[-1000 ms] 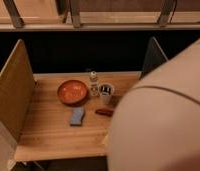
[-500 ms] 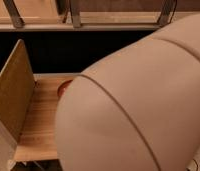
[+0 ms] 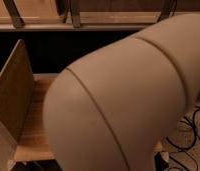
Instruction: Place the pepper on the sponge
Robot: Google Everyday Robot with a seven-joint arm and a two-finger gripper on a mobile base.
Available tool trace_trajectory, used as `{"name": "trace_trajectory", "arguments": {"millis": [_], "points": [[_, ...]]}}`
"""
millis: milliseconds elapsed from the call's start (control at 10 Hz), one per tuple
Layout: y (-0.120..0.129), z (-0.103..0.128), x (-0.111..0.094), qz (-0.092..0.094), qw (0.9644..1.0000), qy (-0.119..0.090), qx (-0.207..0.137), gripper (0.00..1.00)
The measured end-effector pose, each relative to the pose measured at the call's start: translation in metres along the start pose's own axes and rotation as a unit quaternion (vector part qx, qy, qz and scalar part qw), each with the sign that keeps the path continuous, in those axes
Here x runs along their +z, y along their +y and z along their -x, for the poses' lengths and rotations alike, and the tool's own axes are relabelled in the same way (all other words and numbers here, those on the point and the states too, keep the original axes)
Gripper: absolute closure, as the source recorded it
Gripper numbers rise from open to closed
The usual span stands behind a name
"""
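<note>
My beige arm fills most of the camera view and blocks the middle of the wooden table. The pepper and the sponge are both hidden behind the arm. The gripper is out of view.
A tall wooden side panel stands along the table's left edge. A dark gap and a wooden rail run across the back. Black cables lie on the floor at the right.
The arm has swung further across the camera. It now covers the bowl, sponge, pepper and bottle that showed one second ago.
</note>
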Motion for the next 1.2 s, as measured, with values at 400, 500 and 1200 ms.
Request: {"name": "trace_trajectory", "arguments": {"millis": [400,500,1200], "points": [[-0.015,-0.015,0.048,0.03,0.9971,0.016,-0.069,0.2],[-0.019,-0.007,0.056,0.035,0.995,0.014,-0.092,0.2],[-0.048,0.064,0.062,0.073,0.9779,-0.014,-0.196,0.2]]}}
